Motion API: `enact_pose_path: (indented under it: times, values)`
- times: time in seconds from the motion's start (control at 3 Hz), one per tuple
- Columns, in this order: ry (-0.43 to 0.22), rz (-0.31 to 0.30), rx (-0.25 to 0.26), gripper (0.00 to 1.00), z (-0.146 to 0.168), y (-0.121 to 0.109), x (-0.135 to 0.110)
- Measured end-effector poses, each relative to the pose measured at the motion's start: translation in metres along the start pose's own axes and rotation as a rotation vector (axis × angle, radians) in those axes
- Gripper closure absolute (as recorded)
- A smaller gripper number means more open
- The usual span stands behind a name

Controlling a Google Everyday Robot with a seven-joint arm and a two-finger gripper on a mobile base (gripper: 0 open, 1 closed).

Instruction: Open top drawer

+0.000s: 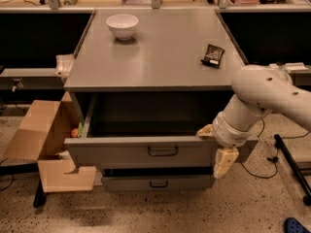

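The top drawer (pixel 163 151) of the grey metal cabinet stands pulled well out. Its wide front carries a small dark loop handle at the centre, and its dark inside looks empty. My gripper (pixel 217 147) is at the right end of the drawer front, right of the handle, with its cream tip hanging down in front of the panel. The white arm (pixel 265 98) reaches in from the right. A narrower drawer front (pixel 158 182) with a like handle shows below, pulled slightly out.
A white bowl (pixel 122 25) and a small dark packet (pixel 213 55) sit on the cabinet top (pixel 155 57). An open cardboard box (pixel 46 144) stands against the cabinet's left side. A black stand leg (pixel 291 164) and cables lie on the floor at right.
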State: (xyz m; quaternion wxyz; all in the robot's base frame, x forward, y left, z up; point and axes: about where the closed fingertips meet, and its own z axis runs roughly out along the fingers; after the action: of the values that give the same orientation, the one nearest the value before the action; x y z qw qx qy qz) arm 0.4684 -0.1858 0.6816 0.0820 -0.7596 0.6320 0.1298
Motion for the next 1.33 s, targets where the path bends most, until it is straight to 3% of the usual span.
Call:
enact_pose_path:
  times: [0.33, 0.67, 1.0, 1.33]
  values:
    - [0.002, 0.000, 0.033, 0.49, -0.0154, 0.0115, -0.0012]
    - [-0.015, 0.001, 0.028, 0.80, -0.0129, 0.0191, -0.0012]
    - [-0.025, 0.001, 0.012, 1.00, -0.0069, 0.0205, -0.0018]
    - [-0.025, 0.001, 0.011, 0.00, -0.0068, 0.0205, -0.0018]
